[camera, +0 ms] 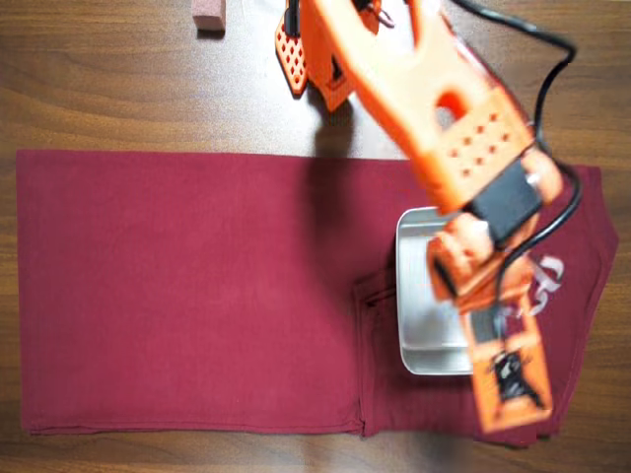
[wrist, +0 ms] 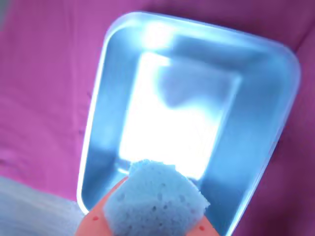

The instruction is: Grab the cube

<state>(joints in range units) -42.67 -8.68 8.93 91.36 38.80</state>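
In the wrist view the cube (wrist: 156, 199) is a small pale, porous block, tinted bluish by the light. It sits between the orange jaws of my gripper (wrist: 147, 223) at the bottom edge. The gripper is shut on the cube and holds it above the near end of the metal tray (wrist: 96, 113), which has nothing else in it. In the overhead view my gripper (camera: 508, 389) hangs over the tray (camera: 418, 296) at the right. The cube is hidden under the arm there.
A dark red cloth (camera: 177, 296) covers most of the wooden table (camera: 99, 89) and shows pink in the wrist view (wrist: 44, 73). A reddish-brown block (camera: 208, 14) lies at the top edge. The arm's base (camera: 315, 59) stands at top centre.
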